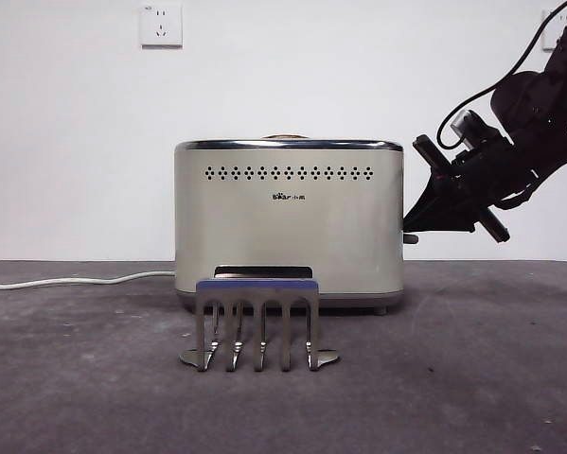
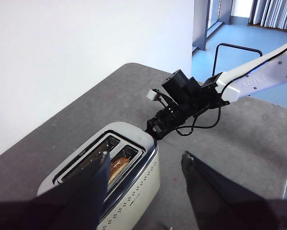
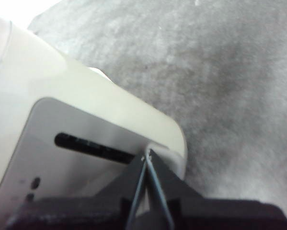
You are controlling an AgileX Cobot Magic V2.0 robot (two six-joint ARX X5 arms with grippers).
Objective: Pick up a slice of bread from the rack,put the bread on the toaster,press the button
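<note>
The cream-beige toaster (image 1: pixel 288 218) stands mid-table. The slice of bread (image 2: pixel 117 168) sits down in one slot; only a brown sliver of its top (image 1: pixel 285 137) shows in the front view. The shiny metal rack (image 1: pixel 257 317) stands in front of the toaster with no slice in it. My right gripper (image 1: pixel 409 225) is shut, and its tip (image 3: pixel 147 154) is at the toaster's narrow side by the lever slot (image 3: pixel 90 146), just above the button (image 1: pixel 411 238). My left gripper (image 2: pixel 145 155) is open and holds nothing, high above the toaster (image 2: pixel 133 191).
A white power cable (image 1: pixel 75 280) runs along the table from the toaster's left side. A wall socket (image 1: pixel 161 26) sits on the white wall behind. The right arm (image 2: pixel 191 96) reaches in over the table's grey surface (image 1: pixel 472 378).
</note>
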